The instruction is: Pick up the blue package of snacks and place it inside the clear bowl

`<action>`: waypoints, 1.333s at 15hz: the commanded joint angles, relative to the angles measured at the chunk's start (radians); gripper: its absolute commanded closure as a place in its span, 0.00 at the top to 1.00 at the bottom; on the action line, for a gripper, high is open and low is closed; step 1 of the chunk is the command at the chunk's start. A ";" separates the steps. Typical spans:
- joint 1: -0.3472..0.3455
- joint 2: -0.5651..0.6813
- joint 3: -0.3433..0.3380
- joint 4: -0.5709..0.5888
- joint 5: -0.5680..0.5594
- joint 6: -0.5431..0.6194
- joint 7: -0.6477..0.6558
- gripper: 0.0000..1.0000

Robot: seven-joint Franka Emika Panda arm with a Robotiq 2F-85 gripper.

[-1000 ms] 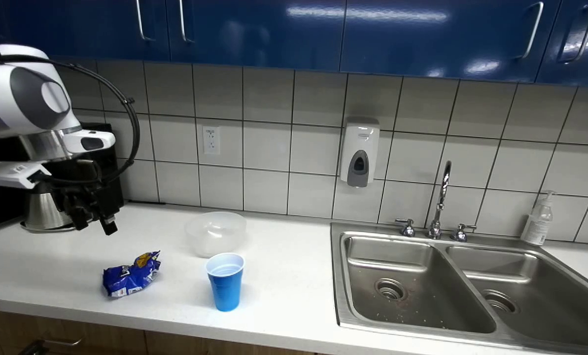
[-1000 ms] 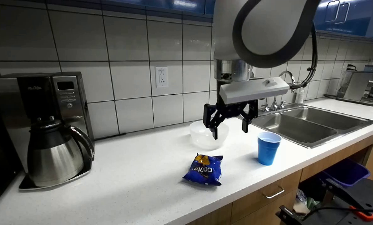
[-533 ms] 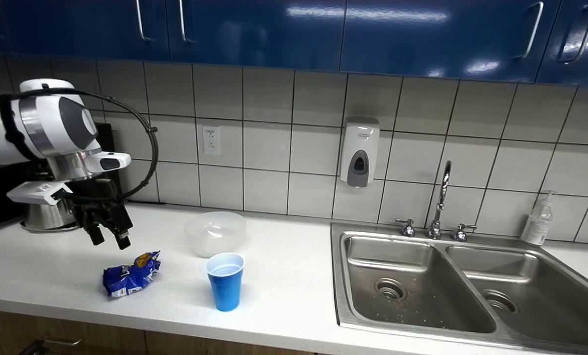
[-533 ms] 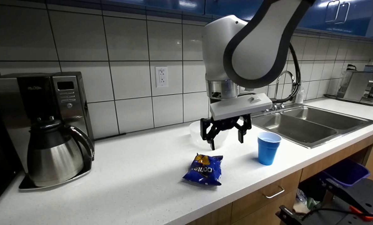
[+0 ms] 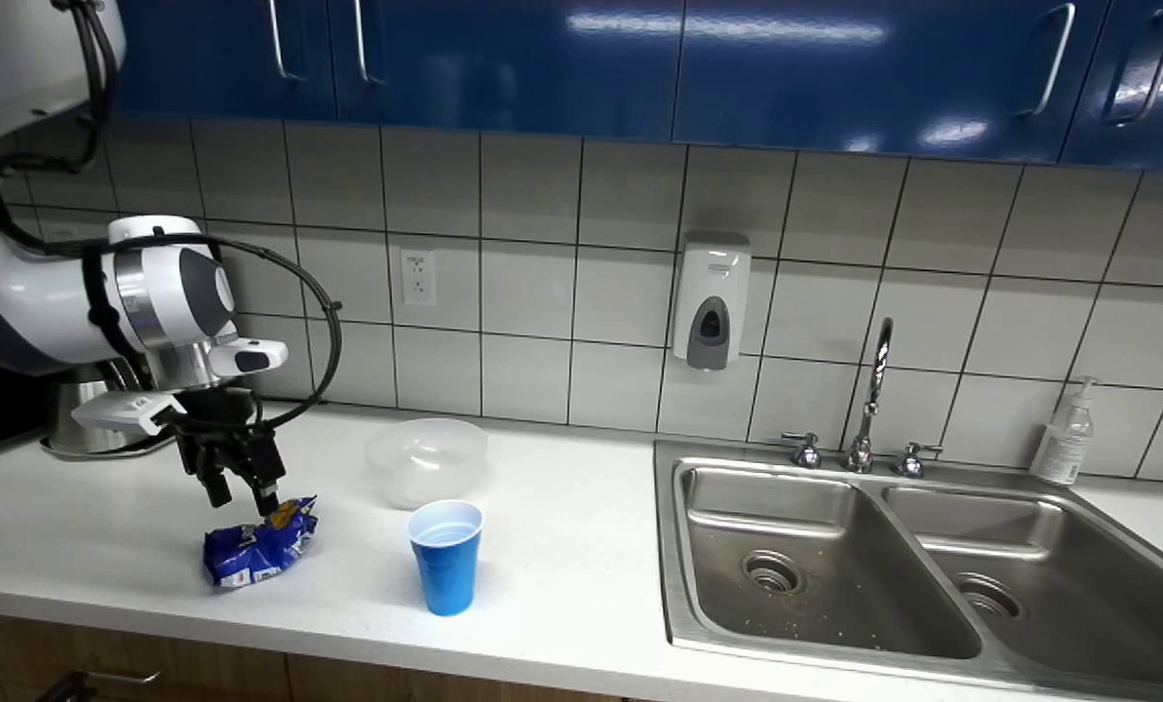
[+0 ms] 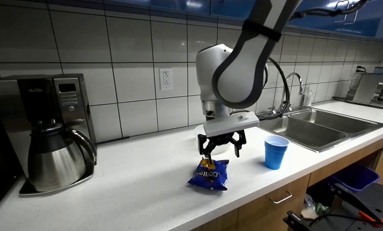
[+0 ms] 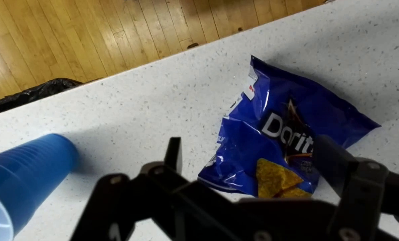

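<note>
It's a kitchen we're standing in, no question: there's a steel double sink point(image 5: 864, 575) with a curved chrome faucet point(image 5: 873, 390), let into the white tabletop point(image 5: 571, 556), glossy blue cabinets point(image 5: 503, 63) running overhead, and a pale tiled wall point(image 5: 527, 283) in between with a white dispenser point(image 5: 714, 292) fixed to it! Near that wall, here's a coffee maker point(image 6: 71, 98), carafe point(image 6: 57, 163) in place, and under the tabletop, wooden drawers point(image 6: 265, 199). Home kitchen or workplace kitchen, I can't tell from here.
</note>
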 commanded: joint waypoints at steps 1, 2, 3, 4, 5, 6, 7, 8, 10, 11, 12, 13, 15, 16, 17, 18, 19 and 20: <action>0.074 0.088 -0.062 0.075 0.013 0.026 0.017 1.00; 0.090 0.107 -0.073 0.089 0.022 0.033 0.014 1.00; 0.102 0.122 -0.083 0.101 0.030 0.038 0.010 1.00; 0.115 0.137 -0.092 0.112 0.036 0.042 0.008 1.00; 0.127 0.149 -0.102 0.122 0.042 0.045 0.006 1.00; 0.136 0.163 -0.109 0.132 0.052 0.049 0.003 1.00; 0.144 0.174 -0.115 0.141 0.061 0.051 0.000 1.00; 0.152 0.184 -0.121 0.148 0.070 0.053 -0.001 1.00; 0.163 0.199 -0.129 0.158 0.089 0.060 -0.007 1.00; 0.170 0.209 -0.134 0.163 0.095 0.064 -0.007 1.00; 0.177 0.216 -0.140 0.167 0.100 0.067 -0.006 1.00; 0.181 0.223 -0.144 0.170 0.105 0.070 -0.008 1.00; 0.190 0.233 -0.151 0.173 0.111 0.077 -0.011 1.00; 0.195 0.240 -0.157 0.176 0.112 0.083 -0.010 1.00; 0.197 0.246 -0.160 0.179 0.116 0.086 -0.012 1.00; 0.199 0.252 -0.162 0.184 0.121 0.090 -0.015 1.00; 0.200 0.257 -0.164 0.188 0.127 0.093 -0.017 1.00; 0.202 0.262 -0.166 0.192 0.134 0.096 -0.019 1.00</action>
